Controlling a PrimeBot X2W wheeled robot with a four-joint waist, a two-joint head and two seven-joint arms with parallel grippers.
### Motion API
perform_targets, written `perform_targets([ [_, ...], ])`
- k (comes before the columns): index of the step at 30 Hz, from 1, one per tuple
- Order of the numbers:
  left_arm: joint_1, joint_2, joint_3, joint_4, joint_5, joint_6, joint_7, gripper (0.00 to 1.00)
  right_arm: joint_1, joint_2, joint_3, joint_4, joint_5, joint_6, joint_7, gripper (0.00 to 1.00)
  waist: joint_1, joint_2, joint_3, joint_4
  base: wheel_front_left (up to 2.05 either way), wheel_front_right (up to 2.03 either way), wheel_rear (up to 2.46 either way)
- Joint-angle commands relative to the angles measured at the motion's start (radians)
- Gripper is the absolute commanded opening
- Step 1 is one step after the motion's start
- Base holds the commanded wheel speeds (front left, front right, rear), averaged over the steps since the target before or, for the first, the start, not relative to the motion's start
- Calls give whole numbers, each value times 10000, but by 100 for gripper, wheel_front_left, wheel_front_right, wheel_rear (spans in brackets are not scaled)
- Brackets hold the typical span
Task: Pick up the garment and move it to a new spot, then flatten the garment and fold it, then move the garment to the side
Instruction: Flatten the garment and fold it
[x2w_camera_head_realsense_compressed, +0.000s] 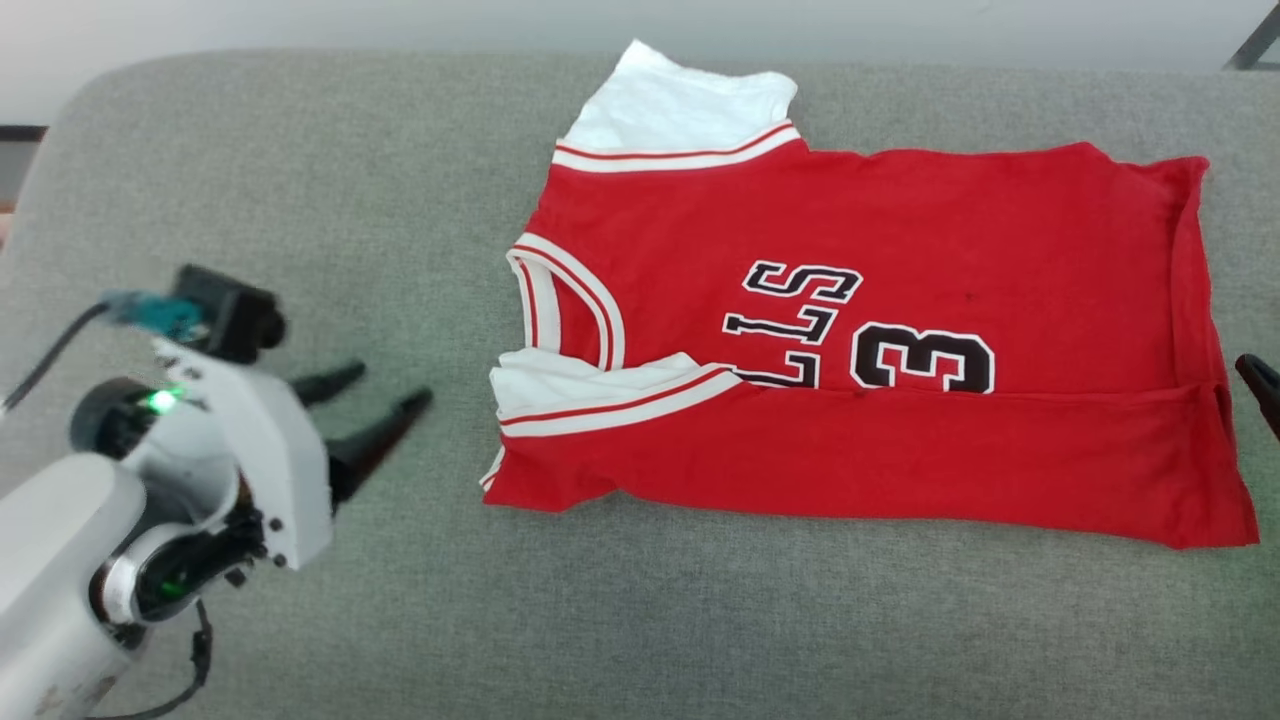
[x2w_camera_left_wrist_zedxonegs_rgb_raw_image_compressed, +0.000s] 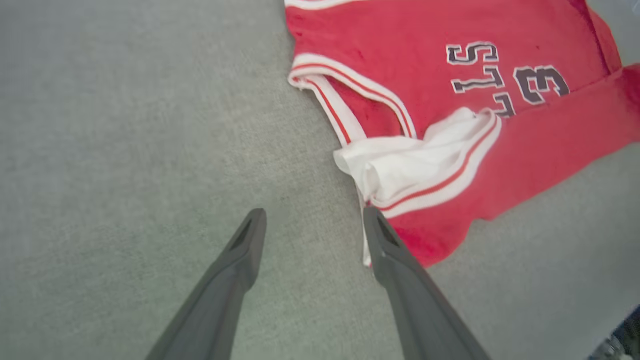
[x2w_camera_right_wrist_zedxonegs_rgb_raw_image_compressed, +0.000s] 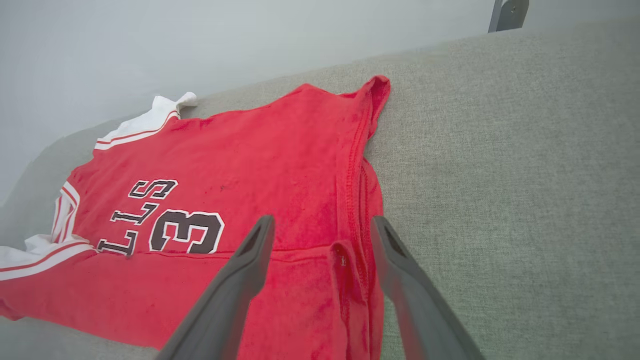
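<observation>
Left gripper hovers over the grey upholstered surface with its two dark fingers spread apart and nothing between them. It sits just to the left of the garment, near the collar end. In the left wrist view, one of the fingers overlaps the garment's near corner, while the other is over bare grey fabric; I cannot tell whether the finger touches the cloth.

The right gripper is also spread wide and pinches nothing. Its fingers straddle the hem-side corner of the garment, where a small raised fold of red cloth lies between them. In the head view, one of its dark fingertips shows at the right edge, just beside the hem.

The red shirt lies flat on the surface, collar toward the robot's left and hem toward its right. Its near long edge is folded up over the body, covering the lower part of the black lettering but not the "3". One white sleeve sticks out on the far side; the other lies crumpled on top at the collar end of the folded strip.
</observation>
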Motion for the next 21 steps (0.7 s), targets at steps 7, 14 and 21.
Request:
perform_targets([
  [7, -917, -111, -766, -593, -1513, 657, 3984, 100, -241, 10, 122, -92, -88, -11, -23, 100, 0, -1, 178, -180, 0, 0, 0],
  [14, -1162, -678, -949, -113, -1886, 597, 4588, 100, -468, 1, 271, -77, -29, -10, -106, 100, 0, -1, 602, -501, 0, 0, 0],
  [21, -1032, -1173, -1077, 528, -2289, 415, 4815, 87, -563, -39, 273, -94, 5, -11, -168, 100, 0, -1, 869, -733, 0, 0, 0],
])
